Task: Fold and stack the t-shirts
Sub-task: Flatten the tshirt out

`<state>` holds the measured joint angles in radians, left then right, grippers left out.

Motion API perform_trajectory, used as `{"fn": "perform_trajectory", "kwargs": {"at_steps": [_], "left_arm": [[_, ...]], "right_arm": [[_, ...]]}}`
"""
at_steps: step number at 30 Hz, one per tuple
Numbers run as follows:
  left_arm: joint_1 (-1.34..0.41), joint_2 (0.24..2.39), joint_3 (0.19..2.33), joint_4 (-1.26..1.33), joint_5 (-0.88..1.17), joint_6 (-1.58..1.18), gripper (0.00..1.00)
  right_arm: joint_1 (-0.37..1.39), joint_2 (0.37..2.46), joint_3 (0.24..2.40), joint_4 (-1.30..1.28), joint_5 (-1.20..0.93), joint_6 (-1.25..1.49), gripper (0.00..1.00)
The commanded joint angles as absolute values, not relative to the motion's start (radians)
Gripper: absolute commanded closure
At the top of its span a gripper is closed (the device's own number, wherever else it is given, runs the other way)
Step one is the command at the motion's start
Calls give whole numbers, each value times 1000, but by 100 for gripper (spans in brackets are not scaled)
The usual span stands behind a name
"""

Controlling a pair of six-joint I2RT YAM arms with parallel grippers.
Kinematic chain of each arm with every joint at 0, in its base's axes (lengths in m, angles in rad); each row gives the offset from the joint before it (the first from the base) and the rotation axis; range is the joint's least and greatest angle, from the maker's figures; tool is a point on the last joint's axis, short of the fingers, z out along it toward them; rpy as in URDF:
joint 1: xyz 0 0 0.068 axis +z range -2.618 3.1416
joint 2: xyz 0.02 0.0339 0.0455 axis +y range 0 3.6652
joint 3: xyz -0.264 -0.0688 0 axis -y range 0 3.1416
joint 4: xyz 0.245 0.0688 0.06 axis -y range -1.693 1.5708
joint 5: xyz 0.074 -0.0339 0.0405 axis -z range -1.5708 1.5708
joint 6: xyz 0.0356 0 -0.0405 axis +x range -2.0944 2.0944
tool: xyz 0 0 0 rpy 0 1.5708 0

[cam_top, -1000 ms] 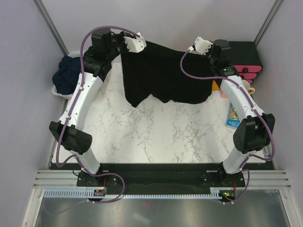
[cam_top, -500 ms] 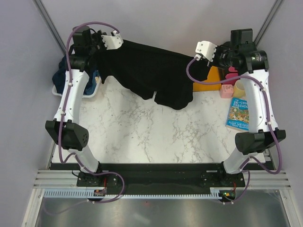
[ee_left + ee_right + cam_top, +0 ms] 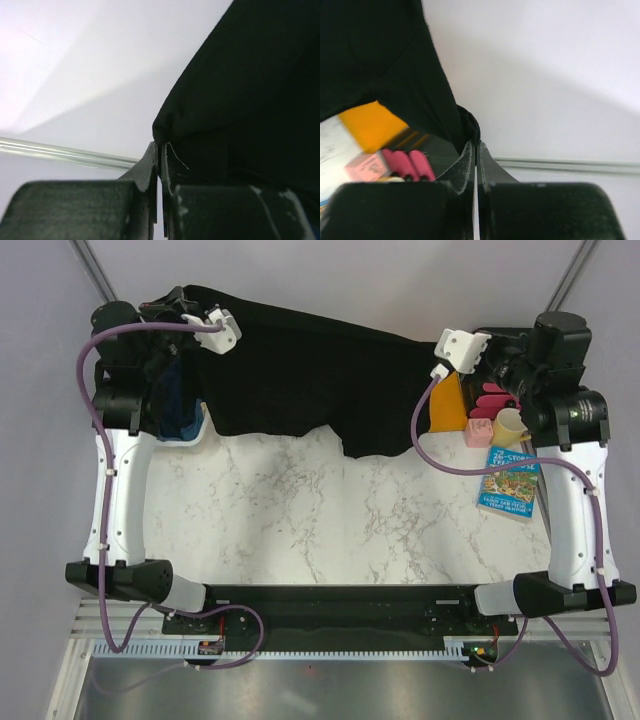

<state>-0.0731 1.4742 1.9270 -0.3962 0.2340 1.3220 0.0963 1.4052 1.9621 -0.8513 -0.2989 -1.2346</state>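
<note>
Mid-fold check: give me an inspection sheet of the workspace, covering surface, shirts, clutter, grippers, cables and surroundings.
Surface: marble-pattern tabletop, no spills seen.
Job's things: black t-shirt stretched between both grippers, hem hanging over the far side; navy t-shirts bunched behind the left arm.
Clutter: orange sheet, pink block, mug, book, all far right.
Grippers: left gripper and right gripper each pinch shirt fabric.
Cables: purple cables loop off both arms; the right one hangs beside the shirt's edge.
Surroundings: plain walls; metal rails, a white basket and a black unit with pink drawers also seen.
</note>
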Motion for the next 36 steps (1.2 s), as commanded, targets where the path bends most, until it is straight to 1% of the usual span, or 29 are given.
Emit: {"fn": "perform_trajectory", "kwargs": {"at_steps": [1,6,7,9,10,11,12,14,15,17,18,19,20,21,22,24,26,28,29,30,33,35,36], "left_arm": [[-60,1436,1844,-305,295,1362,98],[-60,1488,1773,-282,294,1315,98],[-60,1505,1763,-278,308,1307,98],[-64,1526,1740,-282,339,1325,98],[-64,1538,1736,-281,344,1334,98],[-67,1566,1746,-276,345,1348,98],[-67,1580,1755,-269,342,1348,98],[-74,1641,1792,-209,305,1339,98],[-77,1667,1813,-193,282,1339,98],[-83,1770,1923,-139,207,1350,98],[-83,1810,1968,-112,181,1348,98],[-84,1844,2079,-86,131,1348,98],[-86,1876,2141,-62,111,1342,98],[-86,1932,2204,-11,91,1339,98],[-86,1953,2302,36,51,1336,98],[-87,1977,2371,174,25,1345,98],[-92,1957,2413,254,18,1348,98],[-98,1901,2389,317,21,1344,98],[-104,1876,2361,343,20,1336,98],[-107,1847,2326,368,21,1329,98],[-117,1752,2103,428,20,1295,98],[-126,1726,2028,472,5,1301,98],[-127,1723,1993,479,3,1287,98]], "right_arm": [[106,1396,1889,-628,-166,-1223,100],[139,1445,1723,-422,-31,-1117,100],[149,1474,1677,-329,47,-1109,100],[166,1511,1631,-225,138,-1097,100],[169,1547,1618,-55,196,-1098,100],[170,1568,1609,36,274,-1104,100],[172,1589,1611,186,313,-1124,100],[170,1667,1643,297,400,-1146,100],[172,1731,1698,398,422,-1172,100],[166,1813,1777,509,483,-1222,100],[164,1856,1881,613,491,-1251,100],[163,1938,1940,656,494,-1297,100],[157,1975,2006,684,492,-1308,100],[155,2011,2142,718,483,-1316,100],[153,2070,2210,736,477,-1339,100],[149,2114,2378,785,430,-1371,100],[147,2134,2453,802,401,-1394,100],[146,2076,2444,834,356,-1385,100],[146,2048,2416,845,345,-1375,100],[146,1992,2343,871,338,-1368,100],[144,1907,2194,914,325,-1359,100],[146,1884,2140,931,344,-1367,100],[144,1866,2078,966,350,-1377,100]]}}
